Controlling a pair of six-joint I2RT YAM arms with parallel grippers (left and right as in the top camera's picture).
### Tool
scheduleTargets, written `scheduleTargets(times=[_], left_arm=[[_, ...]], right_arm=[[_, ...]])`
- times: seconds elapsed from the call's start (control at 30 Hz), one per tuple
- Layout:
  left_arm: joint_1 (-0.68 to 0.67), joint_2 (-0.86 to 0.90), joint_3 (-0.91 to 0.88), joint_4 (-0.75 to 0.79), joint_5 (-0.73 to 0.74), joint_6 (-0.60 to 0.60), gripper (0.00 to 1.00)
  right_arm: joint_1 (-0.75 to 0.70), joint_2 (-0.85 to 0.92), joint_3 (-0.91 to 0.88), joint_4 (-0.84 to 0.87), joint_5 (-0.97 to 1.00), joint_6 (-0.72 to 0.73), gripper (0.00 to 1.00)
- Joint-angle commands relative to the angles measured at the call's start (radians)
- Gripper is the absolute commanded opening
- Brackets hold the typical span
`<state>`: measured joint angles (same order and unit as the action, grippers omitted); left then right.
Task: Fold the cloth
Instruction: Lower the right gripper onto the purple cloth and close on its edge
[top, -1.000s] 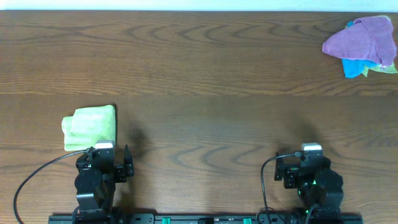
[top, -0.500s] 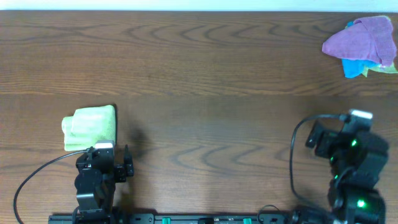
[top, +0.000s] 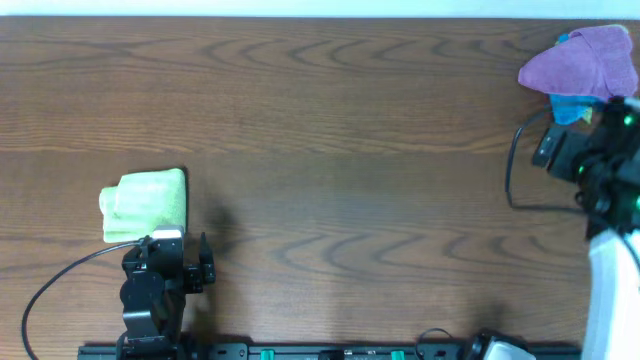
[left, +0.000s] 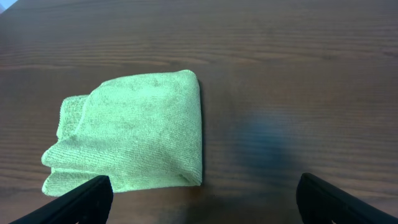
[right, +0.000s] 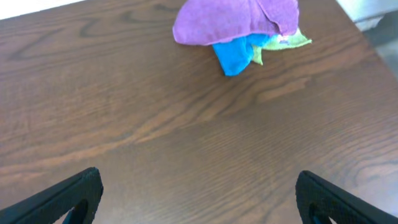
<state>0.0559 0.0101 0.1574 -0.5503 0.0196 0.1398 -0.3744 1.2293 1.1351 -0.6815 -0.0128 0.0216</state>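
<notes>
Right gripper (right: 199, 202) wide open, empty, near purple cloth (right: 236, 22), not touching. Purple cloth lies atop blue cloth (right: 233, 57). Best: pinch purple's loose edge alone, single layer, lift clear of blue. Left gripper (left: 202, 202) open, empty, well apart from purple cloth, beside folded green cloth (left: 134, 134).

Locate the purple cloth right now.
Overhead, the purple cloth lies at the far right corner of the table, atop a blue cloth, ahead of the right gripper.
</notes>
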Motion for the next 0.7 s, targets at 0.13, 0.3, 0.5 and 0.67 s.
scheduleTargets(times=[0.13,0.3,0.5,0.67], left_arm=[[-0.004,-0.006,-0.011,0.001,0.003,0.021,0.96],[-0.004,-0.006,-0.011,0.001,0.003,0.021,0.95],[-0.004,-0.006,-0.011,0.001,0.003,0.021,0.95],[-0.004,-0.006,-0.011,0.001,0.003,0.021,0.95]], right_arm=[[-0.091,0.183,0.158,-0.004,-0.121,0.03,0.99],[-0.101,0.29,0.261,-0.002,-0.134,0.031,0.99],[-0.1,0.439,0.405,0.005,-0.13,0.052,0.99],[-0.095,0.602,0.574,0.004,-0.126,0.063,0.99]])
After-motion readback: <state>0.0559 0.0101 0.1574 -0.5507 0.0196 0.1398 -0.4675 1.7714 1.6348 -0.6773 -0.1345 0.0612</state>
